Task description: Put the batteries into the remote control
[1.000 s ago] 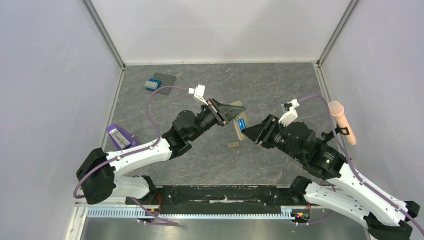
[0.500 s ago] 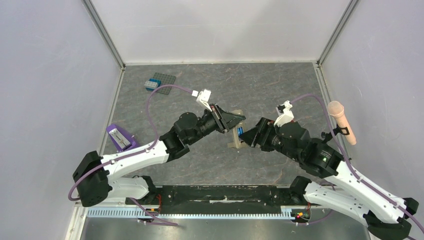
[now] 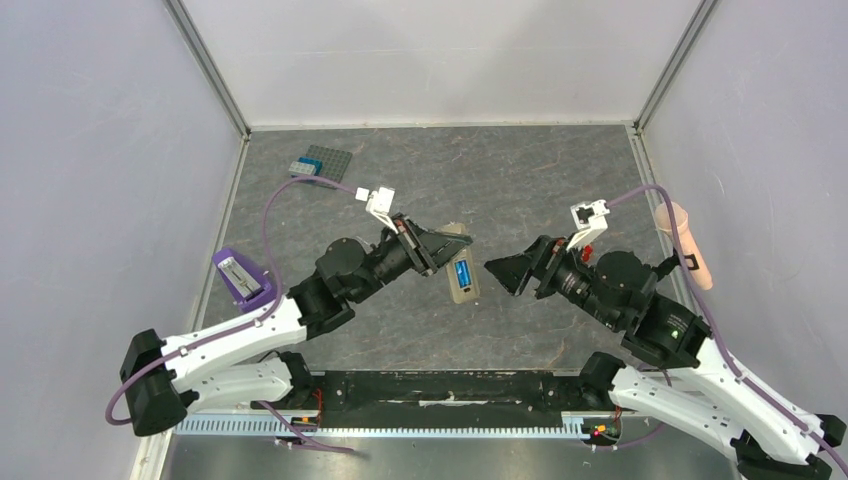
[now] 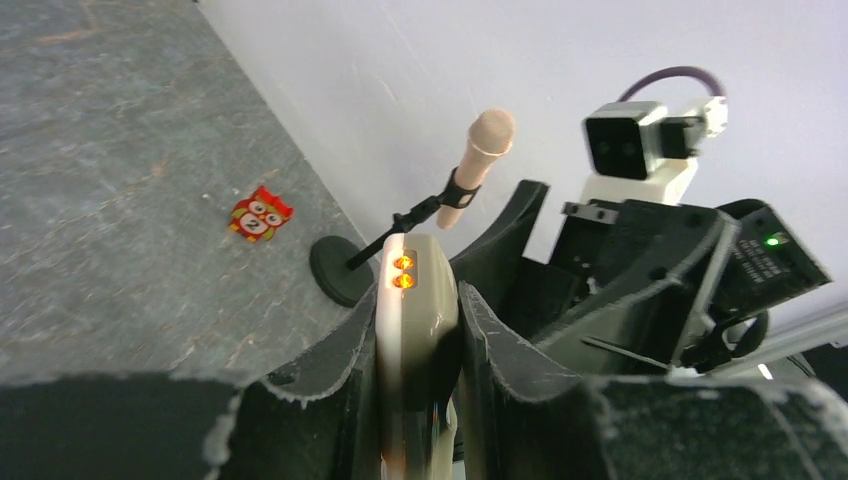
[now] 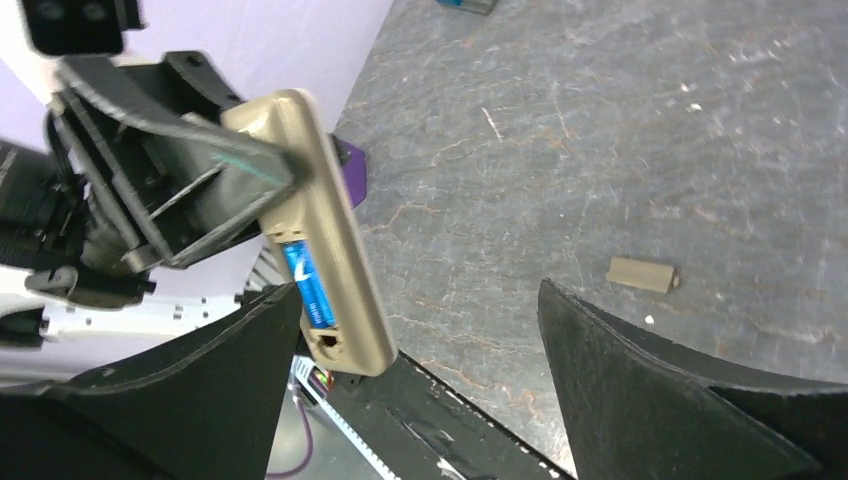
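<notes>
My left gripper [image 3: 455,246] is shut on the upper part of the remote control [image 3: 462,276] and holds it off the table, back side up. A blue battery [image 3: 463,271] sits in its open recess. In the left wrist view the remote [image 4: 415,330] stands edge-on between my fingers, two orange lights at its tip. My right gripper [image 3: 503,270] is open and empty, just right of the remote. In the right wrist view the remote [image 5: 318,225] hangs by my left finger, with the battery [image 5: 305,285] showing. A second battery cannot be made out.
A small tan cover piece [image 5: 642,274] lies on the grey floor. A microphone on a stand [image 3: 685,245] is at the right wall, a red owl sticker [image 4: 260,215] near it. A blue brick on a grey plate [image 3: 318,163] is far left, a purple block [image 3: 240,275] by the left wall.
My left gripper has carried the remote left and toward the near side, tilting it. My right gripper has opened wider.
</notes>
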